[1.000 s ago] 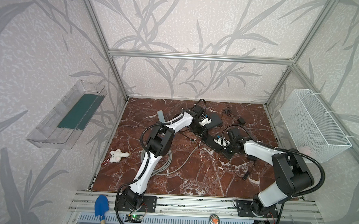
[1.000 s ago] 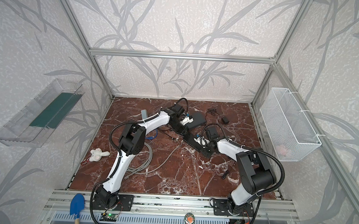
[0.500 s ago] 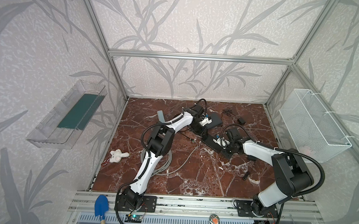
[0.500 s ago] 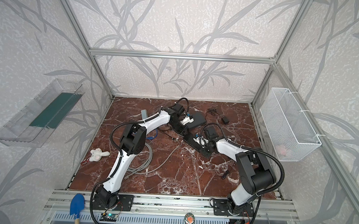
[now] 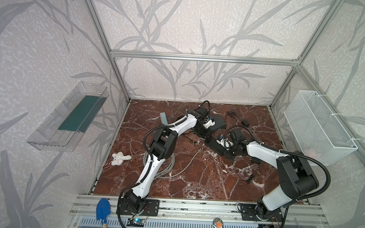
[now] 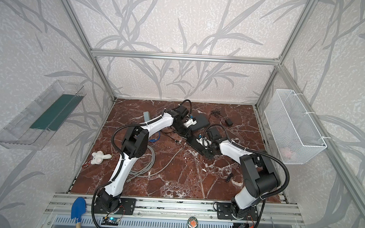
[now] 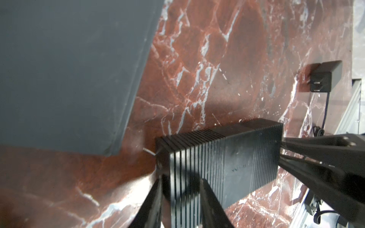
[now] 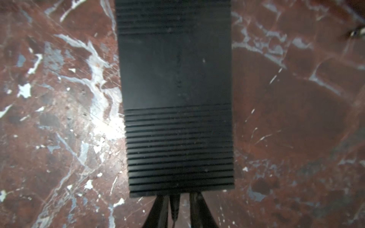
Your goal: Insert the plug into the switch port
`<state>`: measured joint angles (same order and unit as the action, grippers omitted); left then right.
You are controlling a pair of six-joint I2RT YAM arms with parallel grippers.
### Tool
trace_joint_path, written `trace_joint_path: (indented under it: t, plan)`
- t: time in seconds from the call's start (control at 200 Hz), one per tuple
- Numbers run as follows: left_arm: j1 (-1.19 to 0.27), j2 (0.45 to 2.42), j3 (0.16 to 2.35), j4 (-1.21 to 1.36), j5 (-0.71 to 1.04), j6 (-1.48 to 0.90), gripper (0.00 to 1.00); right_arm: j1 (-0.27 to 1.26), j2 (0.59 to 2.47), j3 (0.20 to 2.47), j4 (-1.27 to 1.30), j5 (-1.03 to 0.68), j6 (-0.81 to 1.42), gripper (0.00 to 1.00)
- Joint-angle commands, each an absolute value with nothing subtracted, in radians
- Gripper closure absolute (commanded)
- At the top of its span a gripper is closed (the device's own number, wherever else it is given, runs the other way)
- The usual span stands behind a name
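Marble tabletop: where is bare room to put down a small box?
Bare: the front middle of the marble tabletop, between the coiled grey cable and the right arm. Crowded: the back middle around the black switch, the grey slab and thin wires.

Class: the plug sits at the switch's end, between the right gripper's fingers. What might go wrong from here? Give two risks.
1. The right gripper stands open around the plug; whether the plug is fully seated is hidden, so it may slip out as the arm retreats.
2. The left gripper clamps only one end of the switch, so a snag could swivel it.
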<state>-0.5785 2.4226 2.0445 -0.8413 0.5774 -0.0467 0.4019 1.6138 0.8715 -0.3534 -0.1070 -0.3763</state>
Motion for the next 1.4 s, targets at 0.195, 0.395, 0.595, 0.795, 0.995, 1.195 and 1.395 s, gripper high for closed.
trace_joint_path:
  t: [0.195, 0.395, 0.595, 0.795, 0.995, 1.195, 1.395]
  plan:
    - [-0.574, 2.422, 2.075, -0.896, 0.471, -0.164, 0.56, 0.419, 1.443, 0.877, -0.437, -0.065, -0.179, 0.58]
    - [-0.540, 2.341, 2.116, -0.901, 0.408, -0.172, 0.52, 0.415, 1.332, 0.843, -0.354, -0.076, -0.060, 0.46]
    - [-0.541, 2.067, 1.733, -0.794, 0.253, -0.177, 0.52, 0.373, 1.440, 0.933, -0.367, -0.149, 0.127, 0.42]
    - [-0.576, 1.898, 1.409, -0.705, 0.271, -0.191, 0.52, 0.363, 1.567, 1.019, -0.438, -0.246, 0.137, 0.42]
    - [-0.660, 1.931, 1.351, -0.652, 0.193, -0.220, 0.52, 0.347, 1.583, 1.006, -0.431, -0.260, 0.171, 0.42]
    - [-0.678, 1.959, 1.313, -0.623, 0.163, -0.229, 0.56, 0.339, 1.572, 1.003, -0.451, -0.267, 0.160, 0.43]
    - [-0.696, 1.987, 1.281, -0.596, 0.160, -0.206, 0.67, 0.337, 1.551, 0.999, -0.476, -0.315, 0.179, 0.44]
